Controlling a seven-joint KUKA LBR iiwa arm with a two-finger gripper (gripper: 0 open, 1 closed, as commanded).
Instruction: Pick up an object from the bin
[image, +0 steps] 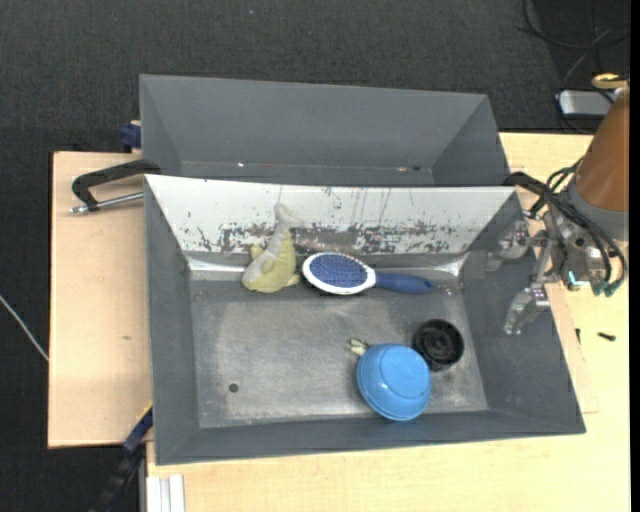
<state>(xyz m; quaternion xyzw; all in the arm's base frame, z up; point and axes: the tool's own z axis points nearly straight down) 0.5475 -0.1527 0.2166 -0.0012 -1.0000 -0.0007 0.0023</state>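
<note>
My gripper (510, 284) hangs over the bin's right wall, above the floor, open with nothing between its fingers. Nearest to it on the bin floor lies a small black round thing (438, 343). A blue round bowl-like thing (395, 381) touches the black one's left side, near the front wall. A brush with a white oval head and a blue handle (350, 274) lies along the back wall. To its left sits a pale yellow soft toy (270, 266).
The front left part of the bin floor is bare grey metal. The arm with its cables and orange-brown cover comes in from the right, above the bin's right rim.
</note>
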